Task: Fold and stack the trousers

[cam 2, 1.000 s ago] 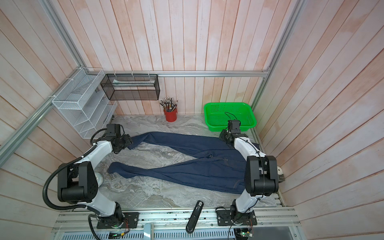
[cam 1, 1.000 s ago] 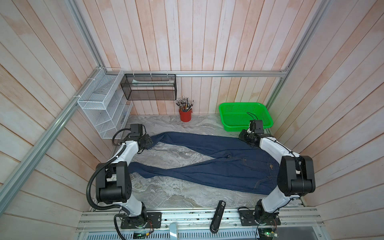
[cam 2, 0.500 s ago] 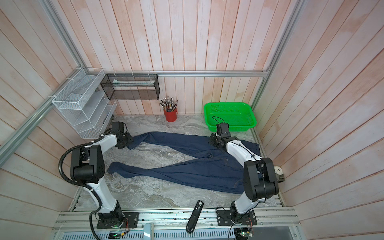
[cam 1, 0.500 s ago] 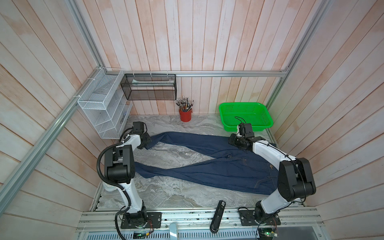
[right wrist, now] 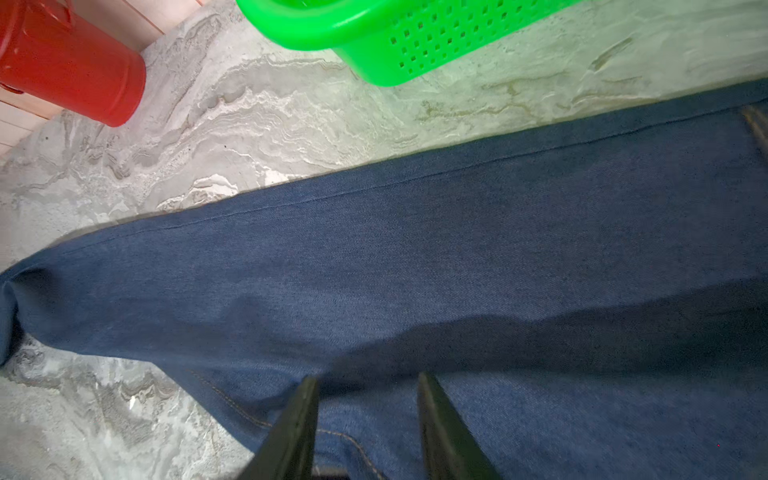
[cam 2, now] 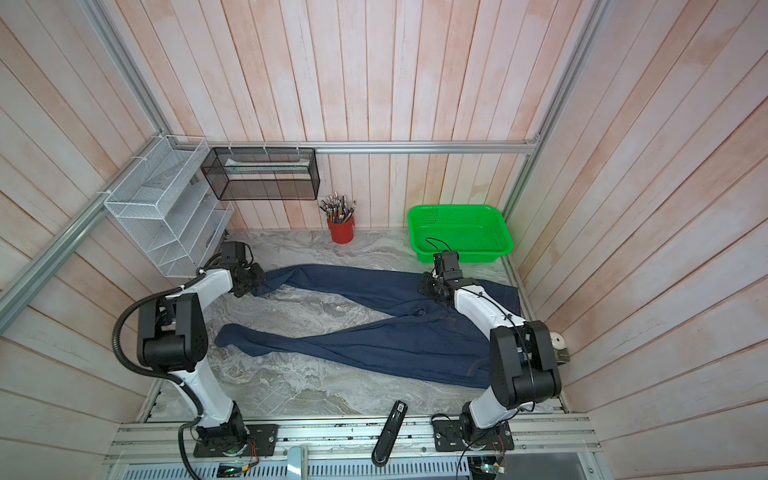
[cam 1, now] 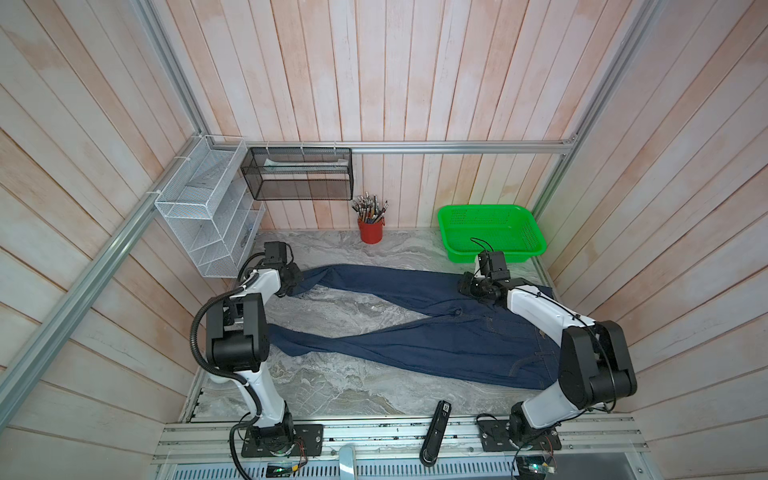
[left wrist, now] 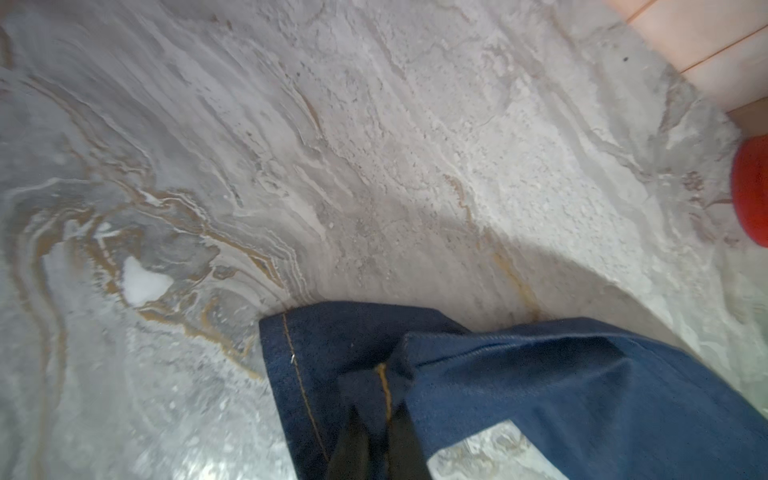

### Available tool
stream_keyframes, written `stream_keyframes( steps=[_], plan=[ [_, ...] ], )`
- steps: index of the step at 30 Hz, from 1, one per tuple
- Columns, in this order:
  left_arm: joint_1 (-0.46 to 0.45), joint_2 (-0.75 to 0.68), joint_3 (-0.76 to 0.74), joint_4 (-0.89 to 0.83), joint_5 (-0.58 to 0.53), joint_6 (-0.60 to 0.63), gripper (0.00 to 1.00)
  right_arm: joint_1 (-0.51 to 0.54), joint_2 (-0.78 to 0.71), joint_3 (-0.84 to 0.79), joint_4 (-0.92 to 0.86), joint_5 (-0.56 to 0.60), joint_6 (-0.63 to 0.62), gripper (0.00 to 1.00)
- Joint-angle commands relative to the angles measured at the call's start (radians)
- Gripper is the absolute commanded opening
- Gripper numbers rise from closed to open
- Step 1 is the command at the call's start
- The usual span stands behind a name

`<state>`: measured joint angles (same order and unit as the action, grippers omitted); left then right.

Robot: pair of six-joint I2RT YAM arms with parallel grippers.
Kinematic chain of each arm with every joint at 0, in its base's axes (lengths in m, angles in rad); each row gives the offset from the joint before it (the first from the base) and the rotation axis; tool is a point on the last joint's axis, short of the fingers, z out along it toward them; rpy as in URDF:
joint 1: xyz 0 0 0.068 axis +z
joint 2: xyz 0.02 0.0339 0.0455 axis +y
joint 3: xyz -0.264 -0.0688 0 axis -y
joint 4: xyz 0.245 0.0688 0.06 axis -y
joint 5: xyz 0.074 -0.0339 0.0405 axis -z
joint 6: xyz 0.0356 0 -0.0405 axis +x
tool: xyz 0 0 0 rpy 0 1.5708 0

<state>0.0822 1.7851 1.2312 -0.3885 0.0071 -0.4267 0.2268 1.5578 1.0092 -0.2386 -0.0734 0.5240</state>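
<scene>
Left tool [left wrist: 376,415], outstretched, pinches trousers [cam 1: 415,345] hem; right tool [right wrist: 368,386] gapes above leg.

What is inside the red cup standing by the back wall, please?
A bundle of pen-like sticks stands in the red cup, tips fanning out above its rim. Their lower ends and the cup's bottom are hidden by its wall.
</scene>
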Motion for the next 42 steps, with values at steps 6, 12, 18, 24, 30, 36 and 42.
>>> stream_keyframes(
  steps=[6,12,18,24,30,36,42],
  plan=[
    [-0.108,-0.426,-0.064,-0.242,-0.149,0.022,0.0,0.008,-0.05,-0.026,-0.012,-0.016,-0.017,0.41],
    [-0.155,-0.566,-0.003,-0.522,-0.171,-0.006,0.0,0.011,-0.068,-0.038,-0.019,-0.017,-0.03,0.41],
    [-0.16,-0.435,0.134,-0.538,-0.222,0.03,0.0,0.012,-0.053,-0.041,-0.021,-0.015,-0.039,0.41],
    [-0.158,-0.168,0.313,-0.426,-0.377,0.08,0.0,0.012,-0.051,-0.042,-0.028,-0.006,-0.038,0.41],
    [-0.114,0.103,0.487,-0.428,-0.476,0.081,0.0,0.012,-0.059,-0.04,-0.04,0.022,-0.051,0.41],
    [-0.077,0.268,0.602,-0.424,-0.555,0.083,0.0,0.001,-0.034,-0.032,-0.042,0.054,-0.059,0.41],
    [-0.04,0.379,0.715,-0.441,-0.551,0.124,0.0,-0.05,0.015,-0.03,-0.042,0.086,-0.032,0.43]
  ],
)
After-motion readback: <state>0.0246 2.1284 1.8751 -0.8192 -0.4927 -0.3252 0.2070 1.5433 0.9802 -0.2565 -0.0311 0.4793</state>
